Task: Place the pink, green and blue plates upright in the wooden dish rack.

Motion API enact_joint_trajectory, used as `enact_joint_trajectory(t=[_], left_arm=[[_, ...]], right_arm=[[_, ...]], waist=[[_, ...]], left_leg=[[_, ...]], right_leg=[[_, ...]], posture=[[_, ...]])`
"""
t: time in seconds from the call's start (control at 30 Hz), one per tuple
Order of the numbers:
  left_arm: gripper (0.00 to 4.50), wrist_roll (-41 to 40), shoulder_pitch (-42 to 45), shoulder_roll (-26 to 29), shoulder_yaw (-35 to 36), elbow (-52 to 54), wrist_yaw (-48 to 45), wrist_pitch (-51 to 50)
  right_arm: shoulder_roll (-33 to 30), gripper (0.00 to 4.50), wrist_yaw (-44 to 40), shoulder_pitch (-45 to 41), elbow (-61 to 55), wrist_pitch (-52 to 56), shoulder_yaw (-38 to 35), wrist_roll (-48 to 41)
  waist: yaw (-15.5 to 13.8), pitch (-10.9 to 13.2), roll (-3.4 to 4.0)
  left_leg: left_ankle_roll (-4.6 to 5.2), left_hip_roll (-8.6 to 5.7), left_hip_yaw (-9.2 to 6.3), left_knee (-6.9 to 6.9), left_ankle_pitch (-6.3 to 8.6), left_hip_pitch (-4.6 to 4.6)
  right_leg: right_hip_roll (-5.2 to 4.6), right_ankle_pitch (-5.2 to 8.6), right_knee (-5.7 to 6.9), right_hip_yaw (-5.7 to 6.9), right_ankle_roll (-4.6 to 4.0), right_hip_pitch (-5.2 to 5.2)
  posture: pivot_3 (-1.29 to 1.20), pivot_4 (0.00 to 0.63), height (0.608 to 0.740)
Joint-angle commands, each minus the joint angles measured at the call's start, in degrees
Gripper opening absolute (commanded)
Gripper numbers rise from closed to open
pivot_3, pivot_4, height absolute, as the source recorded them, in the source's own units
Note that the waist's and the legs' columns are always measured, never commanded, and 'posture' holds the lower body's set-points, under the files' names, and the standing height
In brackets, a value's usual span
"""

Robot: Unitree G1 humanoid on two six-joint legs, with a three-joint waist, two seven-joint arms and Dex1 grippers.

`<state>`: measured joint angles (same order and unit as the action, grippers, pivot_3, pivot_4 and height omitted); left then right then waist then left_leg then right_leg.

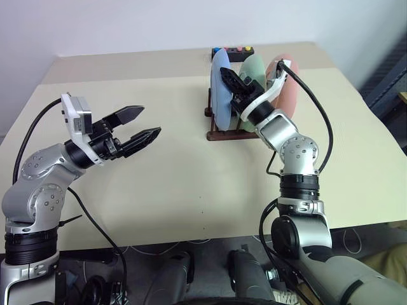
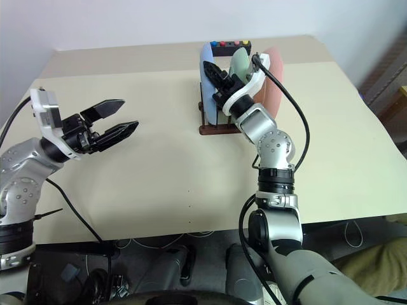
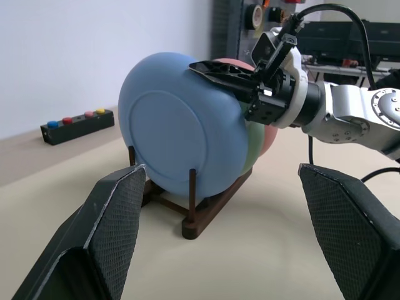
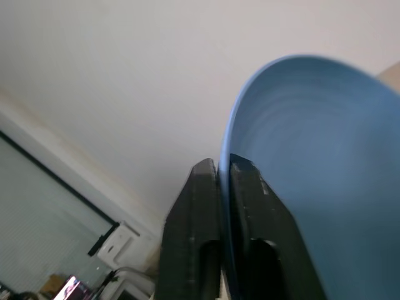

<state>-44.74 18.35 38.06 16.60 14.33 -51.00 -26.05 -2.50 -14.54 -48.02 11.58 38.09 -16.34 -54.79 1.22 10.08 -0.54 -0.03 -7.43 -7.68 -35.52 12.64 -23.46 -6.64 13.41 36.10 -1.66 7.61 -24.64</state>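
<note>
The wooden dish rack (image 1: 219, 135) stands at the far middle of the table, with three plates upright in it. The blue plate (image 1: 221, 89) is at its left end, the green plate (image 1: 253, 67) in the middle and the pink plate (image 1: 289, 89) at the right. My right gripper (image 1: 230, 77) reaches over the rack from the right and is shut on the blue plate's top rim (image 4: 325, 156), one finger on each face. My left gripper (image 1: 151, 121) hovers open over the left of the table, well apart from the rack, with nothing between its fingers.
A black box with coloured buttons (image 1: 233, 49) lies just behind the rack at the table's far edge. The beige table (image 1: 159, 190) stretches wide in front of and to the left of the rack.
</note>
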Motion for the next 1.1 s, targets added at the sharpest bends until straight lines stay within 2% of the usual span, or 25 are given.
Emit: enact_joint_trajectory(t=[0.03,0.2,0.73,1.1], left_arm=[[4.06,-0.90,-0.03,0.32,1.07,2.04,0.14,-0.06],[4.06,-0.93,0.11,0.29,0.88,1.88,0.26,-0.25],[4.06,-1.04,0.95,-0.07,0.43,1.42,-0.17,-0.91],[4.06,-1.07,1.34,-0.08,0.57,1.26,-0.04,-1.14]], right_arm=[[0.11,1.88,-0.82,-0.94,-1.93,0.12,0.76,0.50],[-0.60,4.43,-1.82,-1.08,-4.14,-0.25,2.30,2.55],[-3.76,4.47,-5.57,-1.81,-10.16,-12.38,9.13,18.32],[-4.03,4.47,-6.85,-0.82,-9.02,-13.98,11.15,23.51]], waist=[[0.00,0.00,0.00],[-0.02,0.00,0.00],[-0.02,0.00,0.00],[-0.07,0.00,0.00]], left_leg=[[0.00,0.00,0.00,0.00,0.00,0.00],[0.00,0.00,0.00,0.00,0.00,0.00],[-0.01,0.00,0.00,0.01,0.00,0.00],[-0.02,0.00,0.00,0.01,0.00,0.00]], right_leg=[[0.00,0.00,0.00,0.00,0.00,0.00],[0.00,0.00,0.00,0.00,0.00,0.00],[0.01,0.00,-0.01,0.00,0.00,-0.01],[0.01,0.00,-0.01,0.00,0.00,0.00]], posture=[[0.00,0.150,0.740],[0.00,0.150,0.740],[0.00,0.150,0.740],[0.00,0.150,0.740]])
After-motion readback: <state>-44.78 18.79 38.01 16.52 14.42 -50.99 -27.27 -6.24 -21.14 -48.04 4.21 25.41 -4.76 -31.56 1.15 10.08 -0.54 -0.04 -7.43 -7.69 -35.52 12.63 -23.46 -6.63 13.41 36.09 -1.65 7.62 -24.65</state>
